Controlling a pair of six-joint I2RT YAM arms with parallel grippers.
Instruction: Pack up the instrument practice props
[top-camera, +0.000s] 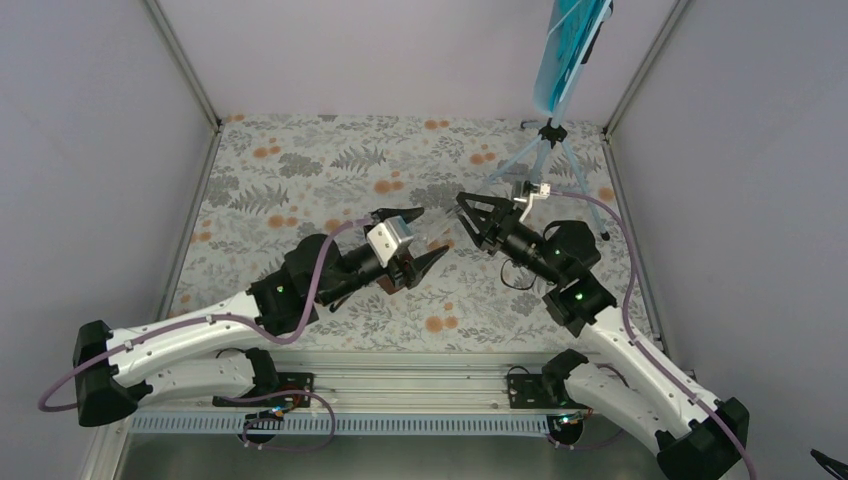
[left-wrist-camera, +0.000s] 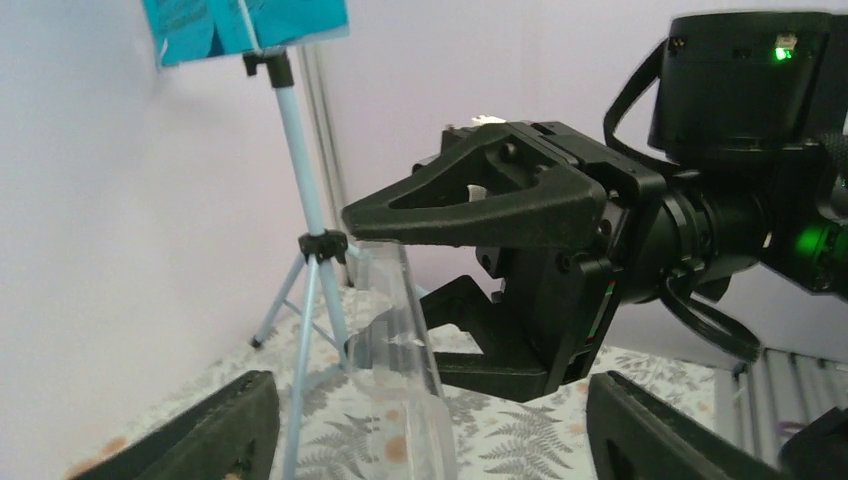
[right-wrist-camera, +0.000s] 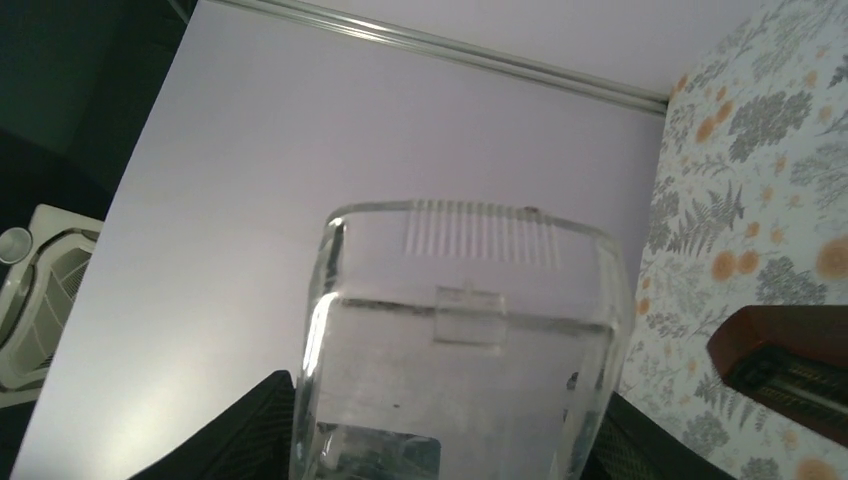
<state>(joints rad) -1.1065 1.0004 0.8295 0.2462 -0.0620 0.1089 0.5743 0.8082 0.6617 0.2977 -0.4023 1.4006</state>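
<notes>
The reddish-brown metronome (top-camera: 402, 280) sits on the floral table under my left gripper (top-camera: 430, 233), which is open; it also shows at the right edge of the right wrist view (right-wrist-camera: 790, 365). My right gripper (top-camera: 463, 220) is shut on a clear plastic cover (right-wrist-camera: 460, 350), held tilted just in front of the left gripper's spread fingers (left-wrist-camera: 230, 420). In the left wrist view the cover (left-wrist-camera: 400, 340) hangs from the right gripper's jaws. The pale blue music stand (top-camera: 545, 150) stands at the back right, with the teal sheet (top-camera: 570, 40) on its desk.
Floral cloth (top-camera: 300, 170) covers the table. Metal corner posts (top-camera: 185, 60) and plain walls enclose it on the left, back and right. The stand's tripod legs (left-wrist-camera: 315, 300) spread close behind the right gripper.
</notes>
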